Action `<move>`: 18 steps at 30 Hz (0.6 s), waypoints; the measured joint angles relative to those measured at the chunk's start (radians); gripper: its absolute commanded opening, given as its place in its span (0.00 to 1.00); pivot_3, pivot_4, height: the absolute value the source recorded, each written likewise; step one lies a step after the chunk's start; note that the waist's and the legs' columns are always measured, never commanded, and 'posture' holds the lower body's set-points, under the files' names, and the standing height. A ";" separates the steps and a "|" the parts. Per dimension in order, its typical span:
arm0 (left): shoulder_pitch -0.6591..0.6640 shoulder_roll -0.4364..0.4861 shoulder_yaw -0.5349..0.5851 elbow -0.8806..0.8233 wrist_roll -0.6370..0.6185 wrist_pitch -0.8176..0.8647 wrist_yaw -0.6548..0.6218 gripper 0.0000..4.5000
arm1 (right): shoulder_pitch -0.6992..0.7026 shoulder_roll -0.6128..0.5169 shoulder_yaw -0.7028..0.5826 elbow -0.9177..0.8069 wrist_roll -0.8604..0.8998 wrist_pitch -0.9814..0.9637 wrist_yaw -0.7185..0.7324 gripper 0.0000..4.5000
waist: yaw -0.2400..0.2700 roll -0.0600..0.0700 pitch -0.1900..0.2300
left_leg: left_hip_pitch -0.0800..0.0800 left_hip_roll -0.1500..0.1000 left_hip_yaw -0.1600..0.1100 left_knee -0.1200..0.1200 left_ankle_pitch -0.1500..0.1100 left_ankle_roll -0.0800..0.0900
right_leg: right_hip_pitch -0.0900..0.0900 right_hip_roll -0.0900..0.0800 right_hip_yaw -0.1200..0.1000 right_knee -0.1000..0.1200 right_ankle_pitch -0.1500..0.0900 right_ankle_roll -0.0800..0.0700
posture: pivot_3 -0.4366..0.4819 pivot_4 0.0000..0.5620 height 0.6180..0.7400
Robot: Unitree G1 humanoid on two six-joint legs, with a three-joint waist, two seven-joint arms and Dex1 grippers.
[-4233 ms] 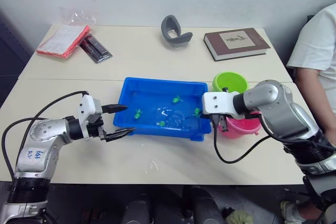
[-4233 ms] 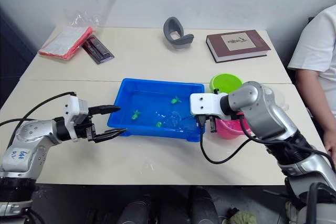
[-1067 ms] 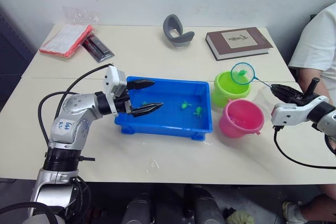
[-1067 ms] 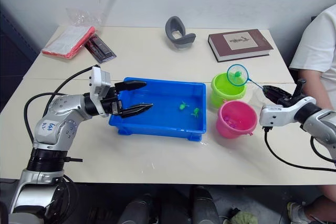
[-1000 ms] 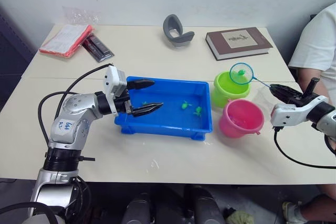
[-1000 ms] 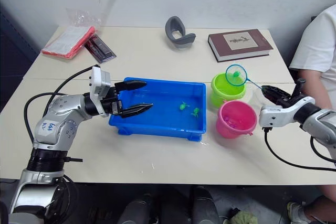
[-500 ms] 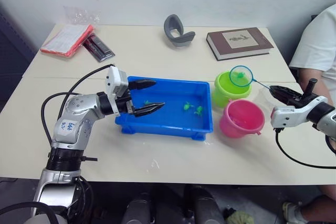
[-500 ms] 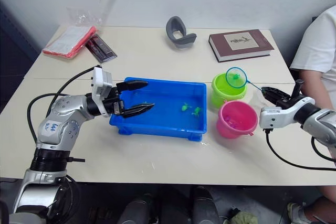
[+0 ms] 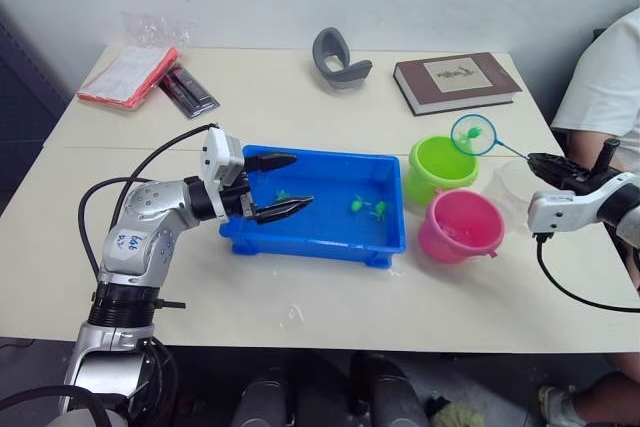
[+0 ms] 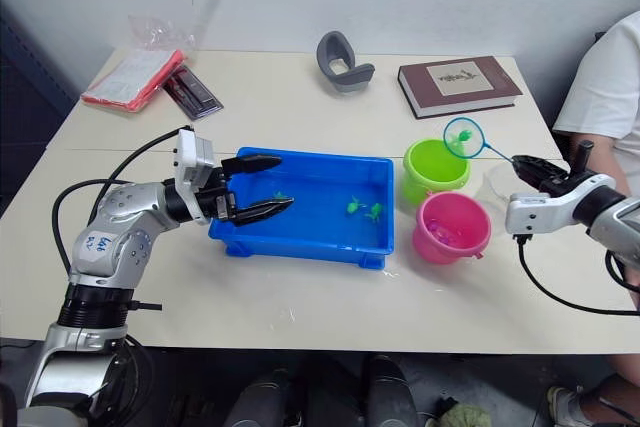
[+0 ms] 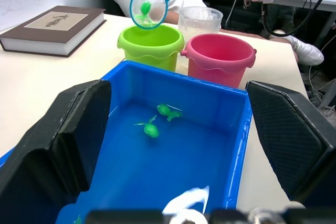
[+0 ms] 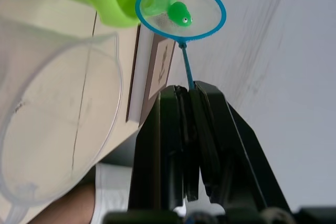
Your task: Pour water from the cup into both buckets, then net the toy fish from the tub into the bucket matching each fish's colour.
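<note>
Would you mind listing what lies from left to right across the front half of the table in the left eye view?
Left pincer → tub → pink bucket → cup → right pincer.

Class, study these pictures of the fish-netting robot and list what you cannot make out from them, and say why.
- Inside of the pink bucket: the head views are too distant to show fish or water.
- Book cover: the print is too small to read.
- Red packet on the table's far corner: its label is too small.
- Person: cut off by the picture's edge.
</note>
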 measured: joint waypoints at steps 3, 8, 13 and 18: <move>0.000 -0.002 -0.001 0.003 0.002 -0.002 0.001 0.98 | 0.003 0.000 0.008 -0.003 0.000 0.002 -0.004 0.00 | 0.000 0.000 0.000 | 0.000 0.000 0.000 0.000 0.000 0.000 | 0.000 0.000 0.000 0.000 0.000 0.000 | 0.48 0.27 1.00; -0.001 -0.002 -0.001 0.004 0.008 -0.008 0.000 0.98 | 0.038 0.000 0.015 -0.021 0.001 -0.017 -0.016 0.00 | 0.001 0.000 0.000 | 0.000 0.000 0.000 0.000 0.000 0.000 | 0.000 0.000 0.000 0.000 0.000 0.000 | 0.48 0.27 1.00; -0.001 -0.011 -0.001 0.005 0.008 -0.011 0.001 0.98 | 0.047 -0.011 0.009 -0.028 0.002 -0.020 -0.052 0.00 | 0.001 0.000 0.000 | 0.000 0.000 0.000 0.000 0.000 0.000 | 0.000 0.000 0.000 0.000 0.000 0.000 | 0.48 0.27 1.00; 0.000 -0.014 -0.001 0.006 0.011 -0.020 0.001 0.98 | 0.073 -0.021 -0.009 -0.036 0.001 -0.025 -0.074 0.00 | 0.000 0.000 0.000 | 0.000 0.000 0.000 0.000 0.000 0.000 | 0.000 0.000 0.000 0.000 0.000 0.000 | 0.48 0.27 1.00</move>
